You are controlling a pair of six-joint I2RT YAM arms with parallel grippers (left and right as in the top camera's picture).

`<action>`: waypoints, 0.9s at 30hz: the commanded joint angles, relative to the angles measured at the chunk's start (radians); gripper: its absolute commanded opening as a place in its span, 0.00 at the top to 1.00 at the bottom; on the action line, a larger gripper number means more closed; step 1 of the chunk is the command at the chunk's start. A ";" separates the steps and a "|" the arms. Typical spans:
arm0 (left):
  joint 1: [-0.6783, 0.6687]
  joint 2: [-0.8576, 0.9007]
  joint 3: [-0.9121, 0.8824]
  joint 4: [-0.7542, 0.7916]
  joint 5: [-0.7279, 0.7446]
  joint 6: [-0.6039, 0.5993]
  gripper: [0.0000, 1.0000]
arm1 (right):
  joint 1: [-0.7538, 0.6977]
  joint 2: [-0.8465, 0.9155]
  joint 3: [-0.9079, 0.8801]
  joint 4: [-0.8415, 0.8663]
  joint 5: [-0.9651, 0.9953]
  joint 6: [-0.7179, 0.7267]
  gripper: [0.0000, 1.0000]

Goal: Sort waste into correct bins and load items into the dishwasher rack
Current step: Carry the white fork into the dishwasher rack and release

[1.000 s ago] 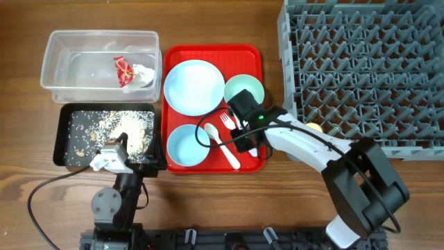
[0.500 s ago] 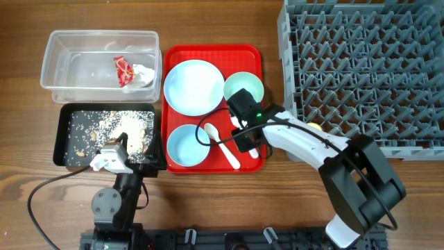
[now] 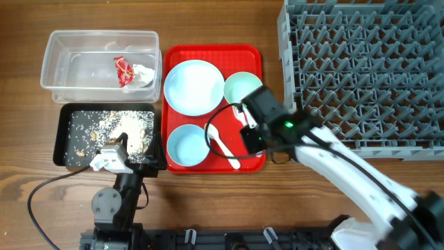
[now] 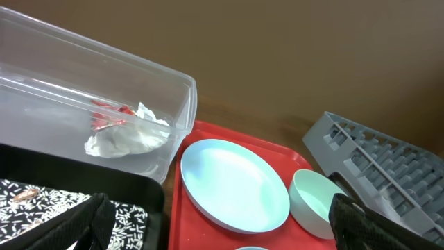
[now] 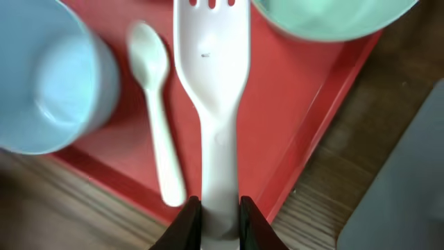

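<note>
My right gripper (image 5: 215,215) is shut on the handle of the white fork (image 5: 211,76) and holds it above the red serving tray; in the overhead view it (image 3: 248,127) is at the tray's right side. The white spoon (image 3: 223,146) lies on the tray between the pale blue bowl (image 3: 187,146) and the gripper. The pale blue plate (image 3: 194,87) and pale green bowl (image 3: 241,87) sit further back. The red wrapper (image 3: 123,69) lies in the clear tub (image 3: 55,69). Food scraps (image 3: 114,125) lie in the black tray (image 3: 64,139). My left gripper (image 3: 114,158) is open and empty. The yellow cup is hidden.
The grey dishwasher rack (image 3: 368,69) fills the right side, its near-left corner just beyond my right arm. The red serving tray (image 3: 208,52) lies between the bins and the rack. Bare wood runs along the front edge.
My right gripper has lifted the fork off the red tray and shifted right and towards the back; the arm has swung out to the front right. The left arm has not moved.
</note>
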 commanded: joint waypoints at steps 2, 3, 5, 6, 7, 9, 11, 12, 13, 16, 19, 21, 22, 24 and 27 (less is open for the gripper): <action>0.010 -0.006 -0.006 -0.002 0.008 0.020 0.00 | -0.057 -0.151 0.000 0.005 0.156 0.082 0.91; 0.010 -0.006 -0.006 -0.002 0.008 0.020 0.00 | -0.080 -0.167 0.000 0.007 0.196 0.089 0.91; 0.010 -0.006 -0.006 -0.002 0.008 0.020 0.00 | -0.139 -0.179 0.000 0.019 0.235 0.087 0.90; 0.010 -0.006 -0.006 -0.002 0.008 0.020 0.00 | -0.173 -0.176 -0.001 0.030 0.236 0.080 0.90; 0.010 -0.006 -0.006 -0.002 0.008 0.020 0.00 | -0.206 -0.167 -0.002 0.042 0.236 0.080 0.90; 0.010 -0.006 -0.006 -0.002 0.008 0.020 0.00 | -0.268 -0.138 -0.002 0.079 0.236 0.058 0.90; 0.010 -0.006 -0.006 -0.002 0.008 0.020 0.00 | -0.329 -0.087 -0.002 0.151 0.235 0.015 0.90; 0.010 -0.006 -0.006 -0.002 0.008 0.020 0.00 | -0.345 -0.069 -0.002 0.173 0.234 0.001 0.90; 0.010 -0.006 -0.006 -0.002 0.008 0.020 0.00 | -0.363 -0.045 -0.002 0.195 0.232 -0.008 0.90; 0.010 -0.006 -0.006 -0.002 0.008 0.020 0.00 | -0.398 0.033 -0.002 0.224 0.232 -0.019 0.90; 0.010 -0.006 -0.006 -0.002 0.008 0.020 0.00 | -0.407 0.117 -0.002 0.240 0.251 -0.054 0.90; 0.010 -0.006 -0.006 -0.002 0.008 0.020 0.00 | -0.406 0.155 0.000 0.234 0.242 -0.057 0.86; 0.010 -0.006 -0.006 -0.002 0.008 0.020 0.00 | -0.404 0.158 0.005 0.217 0.224 -0.069 0.73; 0.010 -0.006 -0.006 -0.002 0.008 0.020 0.00 | -0.395 0.146 0.026 0.183 0.185 -0.074 0.51; 0.010 -0.006 -0.006 -0.002 0.008 0.020 0.00 | -0.366 0.089 0.083 0.113 0.093 -0.074 0.47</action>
